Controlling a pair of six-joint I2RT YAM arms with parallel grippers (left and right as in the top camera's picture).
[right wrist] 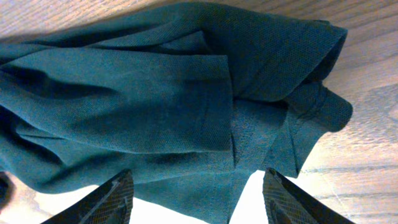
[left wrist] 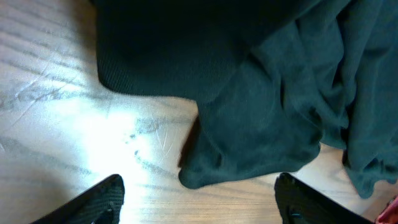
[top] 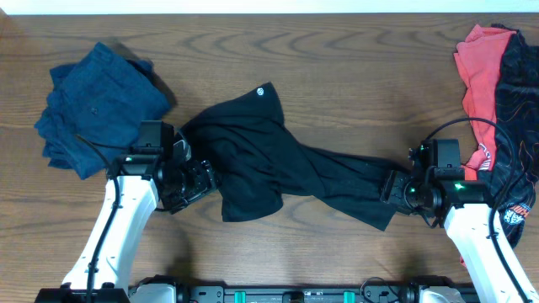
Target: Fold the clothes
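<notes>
1. At the far left of the table point(top: 337, 50) lies a crumpled navy garment point(top: 101, 105), just beside the left arm point(top: 126, 210) and apart from the shirt.
2. The left jaws stand wide apart with nothing between them. In the left wrist view bare wood lies between the fingers point(left wrist: 93, 202), and a rounded fold of the shirt sits just ahead.
3. The black shirt point(top: 278, 160) is mid-table, bunched and twisted. Its long axis runs from upper left to lower right – the broad end with a small white logo point(top: 262, 91) is toward the far edge, and the narrow end tapers to the right arm point(top: 480, 227).
4. The right jaws are spread too, not pinching. Shirt fabric point(right wrist: 155, 93) lies between and ahead of them.
5. At the far right edge is a heap – a red garment point(top: 480, 76) and a black garment with red print point(top: 518, 109) – close behind the right arm.
</notes>
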